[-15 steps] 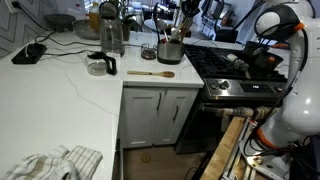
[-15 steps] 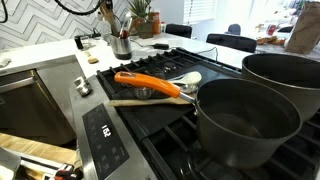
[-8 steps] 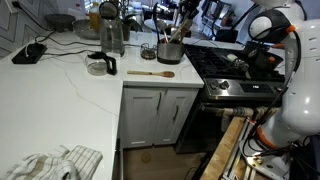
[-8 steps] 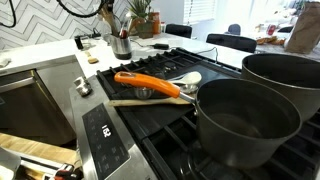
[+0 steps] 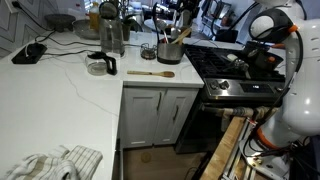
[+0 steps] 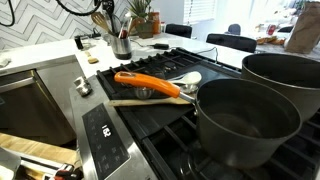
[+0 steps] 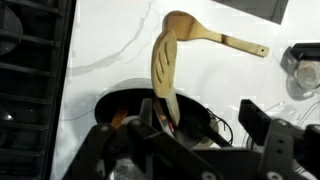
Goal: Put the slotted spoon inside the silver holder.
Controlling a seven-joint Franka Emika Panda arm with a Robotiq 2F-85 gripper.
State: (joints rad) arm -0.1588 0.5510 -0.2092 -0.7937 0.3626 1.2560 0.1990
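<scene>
In the wrist view my gripper (image 7: 198, 116) hangs open right over the silver holder (image 7: 205, 108), a round shiny pot with a dark inside. The slotted spoon (image 7: 164, 62) stands in the holder, its pale tan slotted head up and tilted. It sits close by my left finger (image 7: 146, 112), and the right finger (image 7: 252, 118) is well clear of it. In both exterior views the holder (image 5: 170, 52) (image 6: 122, 46) stands on the white counter beside the stove, with the spoon (image 5: 178, 38) (image 6: 101, 20) sticking up out of it.
A brown wooden spoon (image 5: 150, 73) (image 7: 225, 40) lies on the counter (image 5: 60, 90) near the holder. A small glass cup (image 5: 148, 52), a tall glass jug (image 5: 112, 35) and a glass dish (image 5: 100, 66) stand nearby. On the stove are two dark pots (image 6: 245, 118), one with an orange handle (image 6: 148, 83).
The jaws have gone from shut to open and let go of the slotted spoon, which now leans in the holder by itself.
</scene>
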